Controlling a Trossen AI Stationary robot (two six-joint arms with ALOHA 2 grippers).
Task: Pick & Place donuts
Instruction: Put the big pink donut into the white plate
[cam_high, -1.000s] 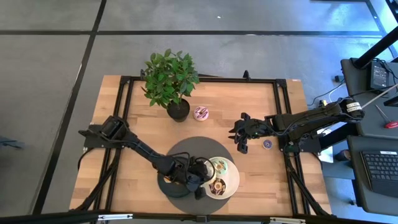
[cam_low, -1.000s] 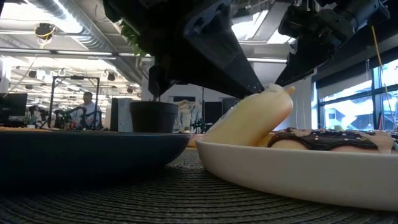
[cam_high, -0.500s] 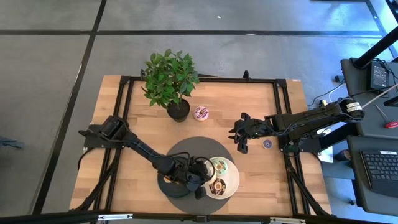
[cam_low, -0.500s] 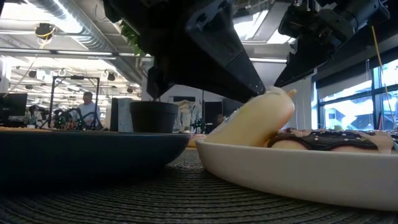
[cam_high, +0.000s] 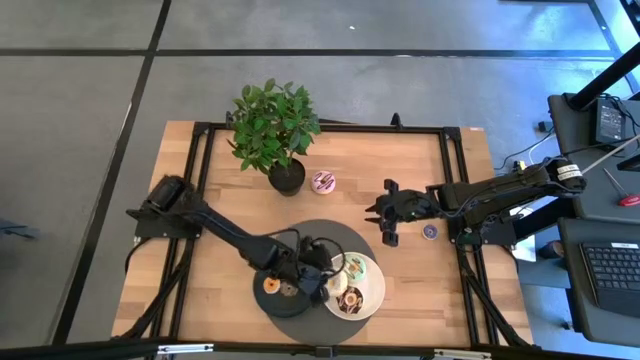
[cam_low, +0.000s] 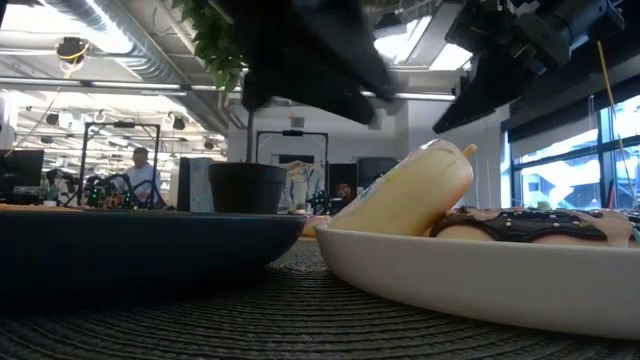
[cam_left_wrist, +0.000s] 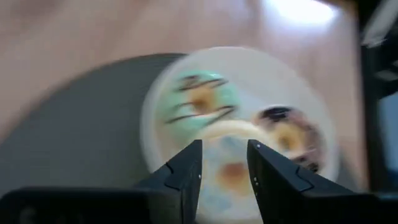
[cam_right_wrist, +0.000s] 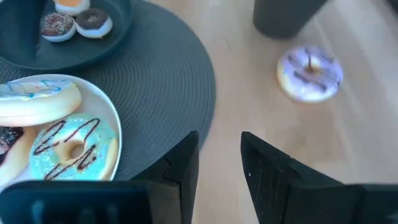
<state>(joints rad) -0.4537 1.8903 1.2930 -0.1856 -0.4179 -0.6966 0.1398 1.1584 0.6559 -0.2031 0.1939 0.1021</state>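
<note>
A white plate (cam_high: 372, 296) and a black plate (cam_high: 262, 300) stand on a round grey mat (cam_high: 320, 235). The white plate holds a green-iced donut (cam_left_wrist: 202, 99), a chocolate-sprinkled donut (cam_left_wrist: 286, 134) and a white-iced donut (cam_low: 410, 190), which leans tilted on the chocolate one. Small donuts (cam_right_wrist: 74, 22) lie on the black plate. My left gripper (cam_left_wrist: 225, 165) hangs open above the white plate, touching nothing. A pink-iced donut (cam_high: 323, 181) lies on the wood beside the plant pot. My right gripper (cam_right_wrist: 219, 155) waits open at the table's right, near a tiny purple donut (cam_high: 430, 231).
A potted plant (cam_high: 275, 135) stands at the far middle of the table. A black frame (cam_high: 205, 160) runs around the tabletop. Bare wood (cam_high: 215, 290) lies to the left of the mat and between the mat and the right arm.
My left gripper has opened, let go of the white-iced donut and risen off it, drawing back a little toward the table's left. The donut stays where it was, leaning tilted on the white plate.
</note>
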